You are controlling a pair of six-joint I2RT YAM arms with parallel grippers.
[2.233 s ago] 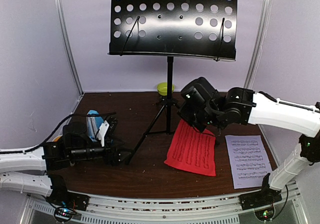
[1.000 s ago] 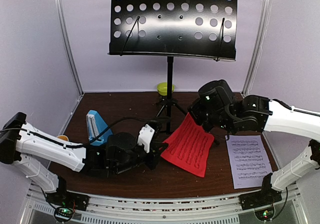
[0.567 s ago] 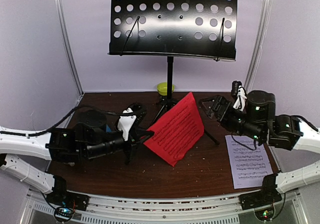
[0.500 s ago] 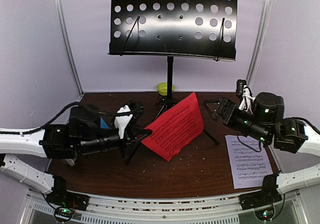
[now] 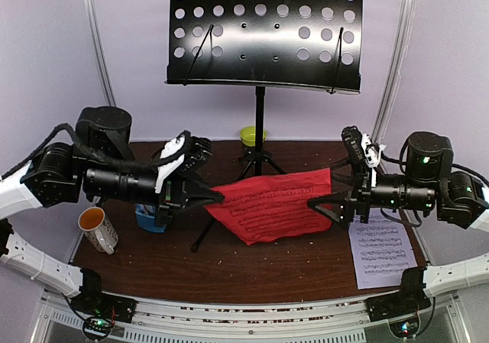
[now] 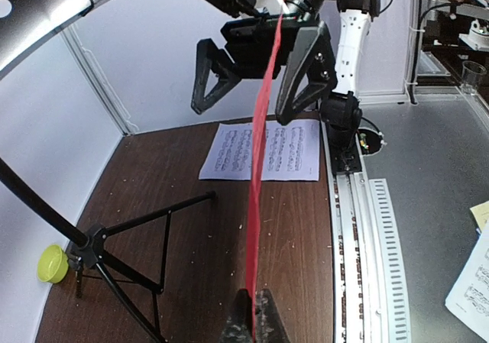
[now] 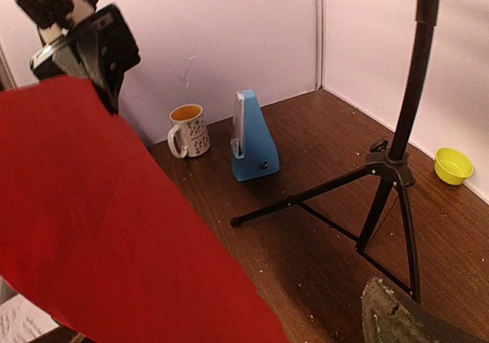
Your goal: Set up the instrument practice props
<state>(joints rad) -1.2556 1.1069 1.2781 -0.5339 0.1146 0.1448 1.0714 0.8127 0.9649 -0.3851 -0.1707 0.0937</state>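
— Red music sheet (image 5: pixel 271 205): where is it?
— Aloft in front of the music stand (image 5: pixel 263 30) and its tripod legs, left edge pinched in the closed left gripper (image 5: pixel 218 198).
— And the right gripper (image 5: pixel 330 194)?
— Spread wide, one finger either side of the right edge. White music sheet (image 5: pixel 380 247) flat on the table (image 5: pixel 306 270); metronome (image 7: pixel 252 140) beside the mug (image 7: pixel 189 129).

**A:** Black perforated music stand (image 5: pixel 260 41) stands upright at twelve o'clock, tripod legs spread on the table.

**B:** Red sheet (image 5: pixel 271 205) hangs mid-table, clear of the wood, its nine o'clock edge pinched by the left gripper (image 5: pixel 218 199).

**A:** White sheet (image 5: pixel 380 247) lies flat at four o'clock, print up.

**B:** Blue pyramid metronome (image 7: pixel 254 148) stands upright at eight o'clock, clear cover on.
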